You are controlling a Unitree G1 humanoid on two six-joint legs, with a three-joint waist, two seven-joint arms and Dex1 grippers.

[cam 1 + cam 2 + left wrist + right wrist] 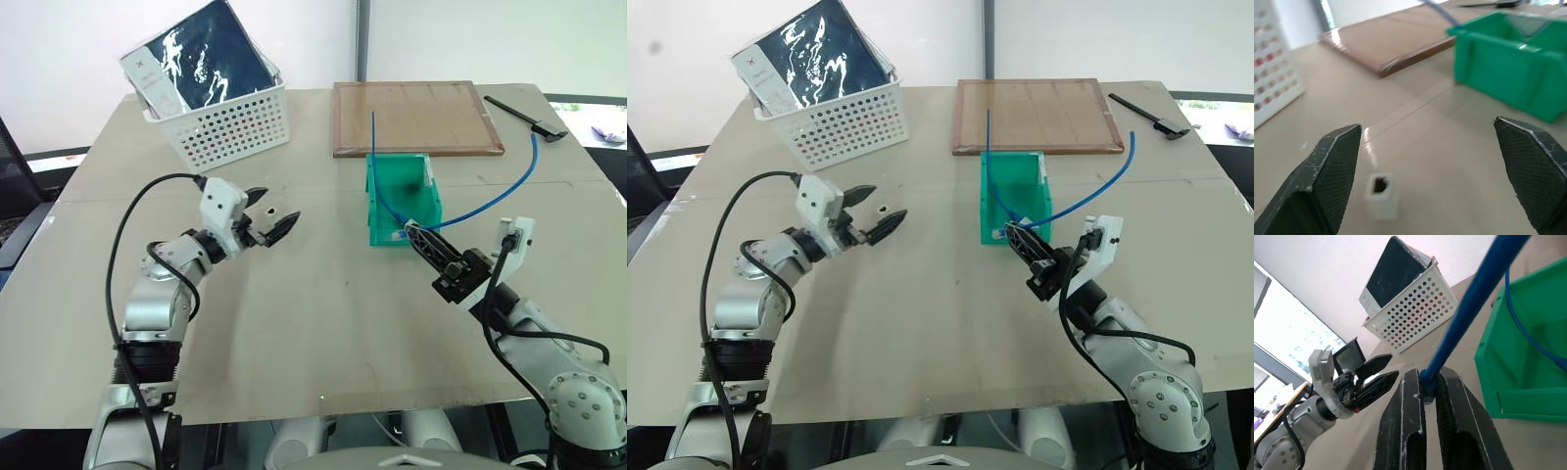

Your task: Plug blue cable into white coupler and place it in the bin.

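Head view: left gripper (270, 217) spread wide, empty, hovering over the table (323, 323) just right of the basket's front. Coupler (882, 210) stands on the table between its fingers, untouched. Right gripper (419, 238) pressed together on the blue cable (509, 189) near its end, at the bin's (402, 196) low front. A second blue cord runs into the bin.

Left wrist view: fingers (1332, 171) far apart, coupler (1381, 195) upright on the table between them, socket facing camera.

Right wrist view: fingers (1405, 431) pinch the cable end beside the bin.
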